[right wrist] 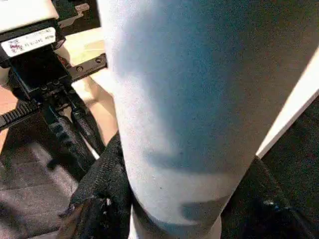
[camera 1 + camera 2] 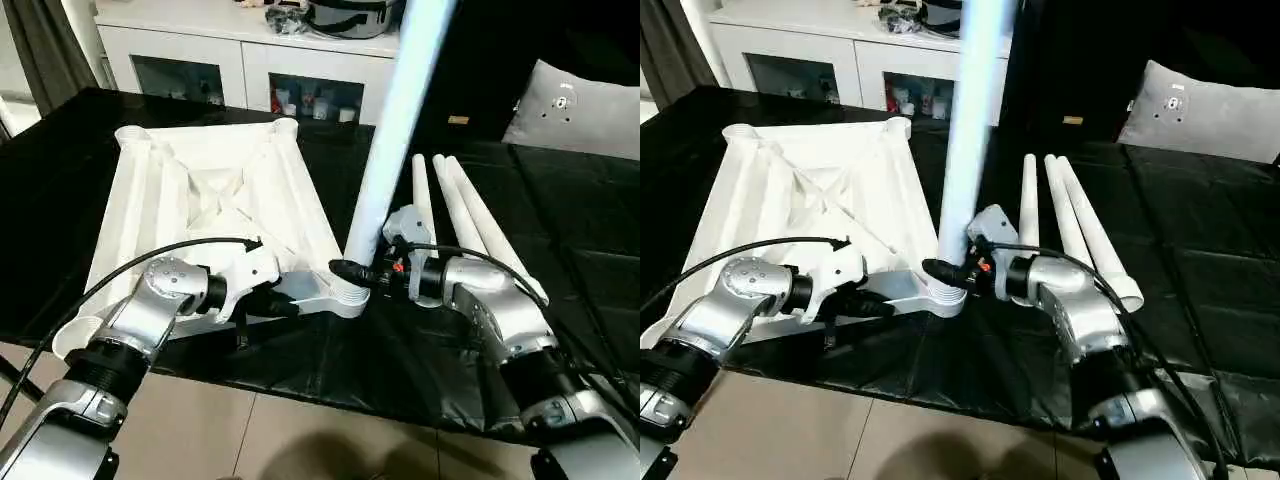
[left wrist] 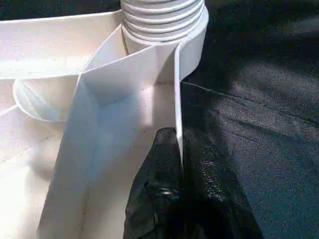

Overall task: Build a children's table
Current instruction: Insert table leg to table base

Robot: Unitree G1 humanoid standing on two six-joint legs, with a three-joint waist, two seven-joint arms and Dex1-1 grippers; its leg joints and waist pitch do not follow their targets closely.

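The children's table top [image 2: 210,190] lies upside down on the black cover, ribbed underside up. One white leg [image 2: 395,130] stands upright in the near right corner socket [image 2: 345,295], its threaded end [image 3: 162,20] seated in it. My right gripper [image 2: 355,272] is shut on this leg just above the socket, one finger [image 1: 99,194] on each side of it. My left gripper [image 2: 285,303] is shut on the top's thin near rim [image 3: 178,99], close beside the same socket. Three more legs [image 2: 470,215] lie side by side on the cover to the right.
A white cabinet with glass doors [image 2: 250,60] stands behind the work surface, with a dark pot [image 2: 350,15] on it. A grey cushion [image 2: 580,110] sits at the back right. The black cover's front edge meets tiled floor [image 2: 300,430] just below my forearms.
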